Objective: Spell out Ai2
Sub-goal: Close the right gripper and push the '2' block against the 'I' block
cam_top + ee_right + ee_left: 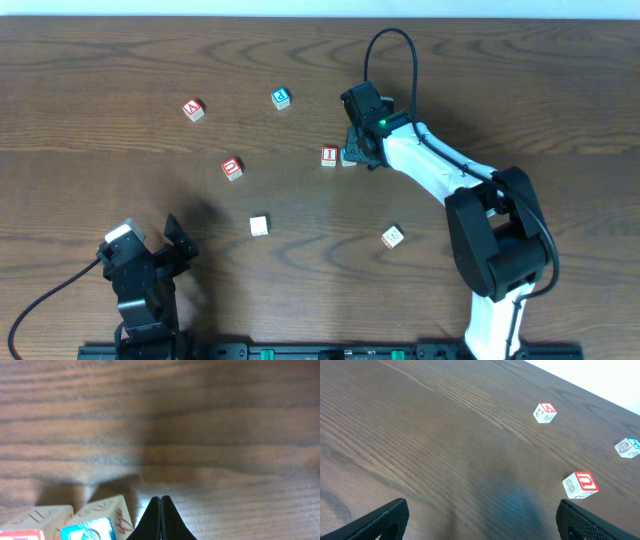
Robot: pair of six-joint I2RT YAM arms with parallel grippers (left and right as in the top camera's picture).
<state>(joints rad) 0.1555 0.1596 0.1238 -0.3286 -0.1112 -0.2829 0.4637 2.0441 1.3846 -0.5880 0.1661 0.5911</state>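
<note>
Several letter blocks lie on the wooden table. A red "A" block (pixel 193 110) is at the upper left and shows in the left wrist view (pixel 544 412). A red "I" block (pixel 328 156) touches a blue-topped block (pixel 348 157) at the centre; both show in the right wrist view, the red one (pixel 35 522) and the blue one (pixel 97 520). My right gripper (pixel 366 157) (pixel 161 502) is shut and empty, its tips right beside the blue-topped block. My left gripper (pixel 160 262) (pixel 480 520) is open and empty near the front left.
A blue block (pixel 281 98) lies at the back centre, also in the left wrist view (pixel 627 447). A red "U" block (pixel 232 168) (pixel 580 485) lies left of centre. A plain block (pixel 259 226) and another white block (pixel 392 237) lie nearer the front.
</note>
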